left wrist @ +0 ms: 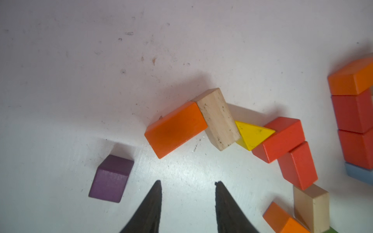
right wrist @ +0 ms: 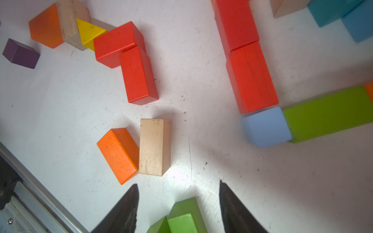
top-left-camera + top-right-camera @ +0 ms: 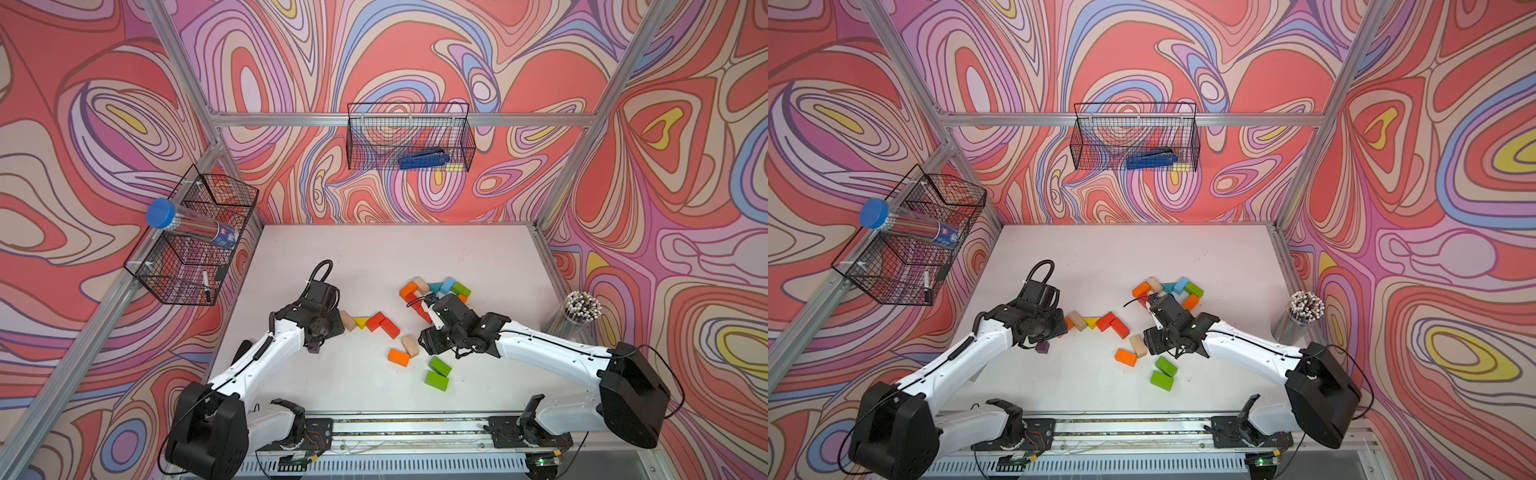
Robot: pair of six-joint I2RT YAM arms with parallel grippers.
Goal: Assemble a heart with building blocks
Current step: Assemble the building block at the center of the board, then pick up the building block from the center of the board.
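A chain of building blocks lies mid-table: an orange brick (image 1: 175, 129), a plain wood brick (image 1: 218, 119), a yellow wedge (image 1: 252, 134) and two red bricks (image 1: 282, 137). A purple cube (image 1: 112, 179) sits apart, beside my left gripper (image 1: 187, 182), which is open and holds nothing. A second group at the back right has red bricks (image 2: 248, 60), a light blue block (image 2: 266, 126) and a green brick (image 2: 327, 113). My right gripper (image 2: 179, 183) is open above two green bricks (image 3: 438, 372), both untouched. A loose orange brick (image 2: 119, 154) and a wood brick (image 2: 155, 146) lie just ahead.
A cup of pencils (image 3: 581, 307) stands at the table's right edge. Wire baskets hang on the left wall (image 3: 191, 241) and the back wall (image 3: 409, 137), the latter holding a blue stapler (image 3: 424, 159). A metal rail (image 3: 407, 428) runs along the front.
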